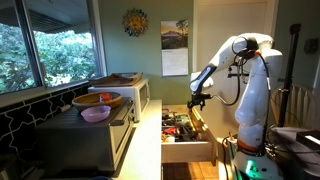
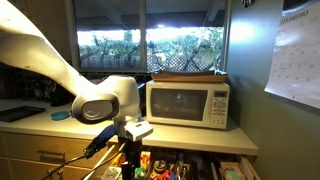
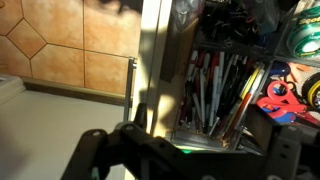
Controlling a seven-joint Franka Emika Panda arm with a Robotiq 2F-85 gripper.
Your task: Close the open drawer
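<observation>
Your hand (image 1: 196, 99) hangs spread open, gripping nothing; the wrist view shows its dark fingers (image 3: 90, 152) wide apart. Directly below sits the long, shallow pull-out drawer with a white flat front and pale wood sides (image 1: 188, 152). It's pulled well out of the cabinet, its long axis running along the counter, white front outermost. You're above its outer edge, near the front panel.
</observation>
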